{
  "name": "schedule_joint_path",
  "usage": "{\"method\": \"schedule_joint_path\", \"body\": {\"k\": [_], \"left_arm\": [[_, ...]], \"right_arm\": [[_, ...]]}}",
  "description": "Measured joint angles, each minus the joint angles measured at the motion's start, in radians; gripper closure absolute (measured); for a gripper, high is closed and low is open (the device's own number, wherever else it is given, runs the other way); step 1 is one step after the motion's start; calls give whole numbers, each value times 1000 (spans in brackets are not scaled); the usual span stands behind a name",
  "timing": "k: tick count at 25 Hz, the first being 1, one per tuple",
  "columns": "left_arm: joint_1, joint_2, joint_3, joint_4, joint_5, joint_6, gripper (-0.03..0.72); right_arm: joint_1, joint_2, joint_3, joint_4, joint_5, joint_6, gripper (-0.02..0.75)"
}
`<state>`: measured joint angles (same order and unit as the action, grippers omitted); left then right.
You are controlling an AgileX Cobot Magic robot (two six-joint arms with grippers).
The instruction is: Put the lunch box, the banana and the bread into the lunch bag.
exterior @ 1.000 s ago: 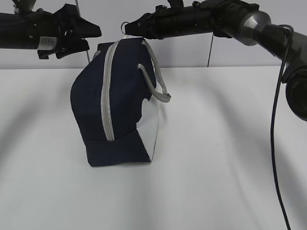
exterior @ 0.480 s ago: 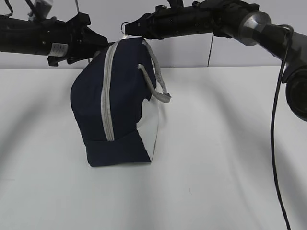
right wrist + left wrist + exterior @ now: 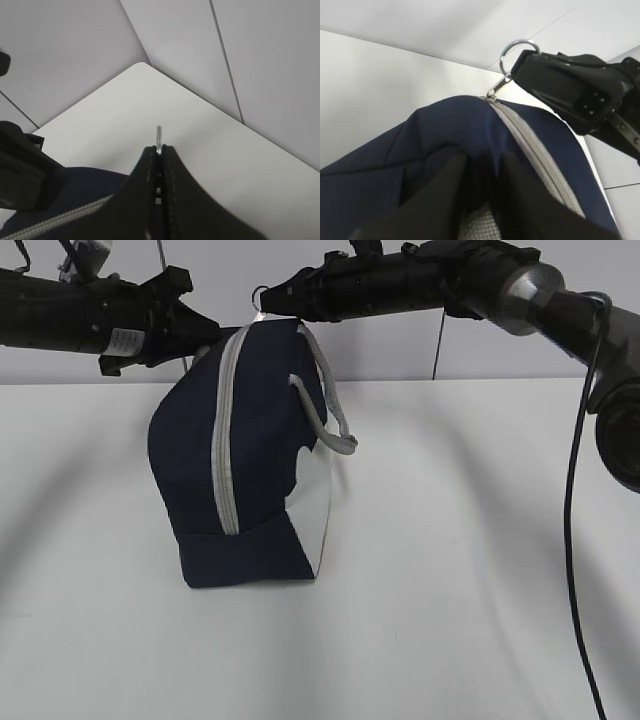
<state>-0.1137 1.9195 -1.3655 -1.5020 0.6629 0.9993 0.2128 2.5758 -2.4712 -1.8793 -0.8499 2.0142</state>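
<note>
The navy-blue lunch bag (image 3: 250, 460) stands on end on the white table, its grey zipper (image 3: 222, 440) closed. My right gripper (image 3: 272, 302) is shut on the zipper's metal pull ring (image 3: 260, 295) at the bag's top; the ring shows in the left wrist view (image 3: 517, 50) and the right wrist view (image 3: 159, 134). My left gripper (image 3: 205, 340) is closing on a fold of navy fabric (image 3: 420, 150) at the bag's top left. The lunch box, the banana and the bread are out of view.
The white table (image 3: 450, 540) spreads around the bag. A grey panelled wall (image 3: 400, 350) stands behind it. The right arm's black cable (image 3: 572, 520) hangs down at the right. A grey strap handle (image 3: 330, 410) droops on the bag's right side.
My left gripper has moved right from open air to the bag's top left and is now closing on its fabric. The right gripper and ring have stayed put.
</note>
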Motion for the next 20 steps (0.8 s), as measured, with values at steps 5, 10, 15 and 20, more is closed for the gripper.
{"method": "schedule_joint_path", "body": {"k": [5, 10, 15, 20], "left_arm": [[0, 0, 0, 0, -2, 0, 620], [0, 0, -6, 11, -2, 1, 678], [0, 0, -27, 31, 18, 1, 680], [0, 0, -61, 93, 108, 1, 680]], "right_arm": [[0, 0, 0, 0, 0, 0, 754], [0, 0, 0, 0, 0, 4, 754], [0, 0, 0, 0, 0, 6, 754], [0, 0, 0, 0, 0, 8, 754]]}}
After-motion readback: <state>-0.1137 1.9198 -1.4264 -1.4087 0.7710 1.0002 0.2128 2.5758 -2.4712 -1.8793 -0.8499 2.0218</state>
